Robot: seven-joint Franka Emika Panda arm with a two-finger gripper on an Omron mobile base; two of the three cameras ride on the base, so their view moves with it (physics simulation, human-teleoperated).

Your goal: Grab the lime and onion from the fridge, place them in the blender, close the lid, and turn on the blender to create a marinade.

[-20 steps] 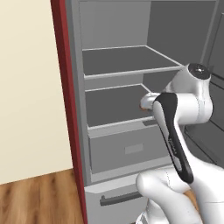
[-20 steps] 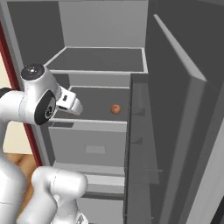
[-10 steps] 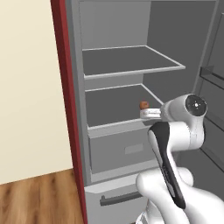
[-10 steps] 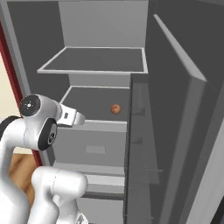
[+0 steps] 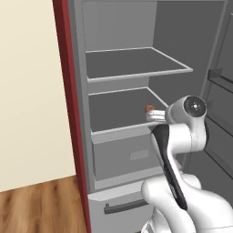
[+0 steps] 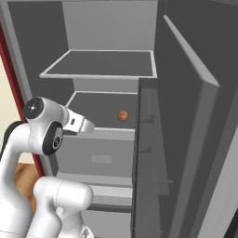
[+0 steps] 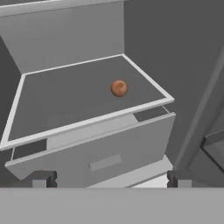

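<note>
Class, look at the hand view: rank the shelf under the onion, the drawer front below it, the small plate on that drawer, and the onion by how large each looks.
1. shelf
2. drawer front
3. plate
4. onion

The plate sits nearer the camera than the onion, so their order is less sure.

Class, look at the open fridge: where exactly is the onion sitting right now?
The onion lies on the fridge's lower shelf, toward its right side, above the grey drawer; the right base view shows it beside the open door's edge.
</note>
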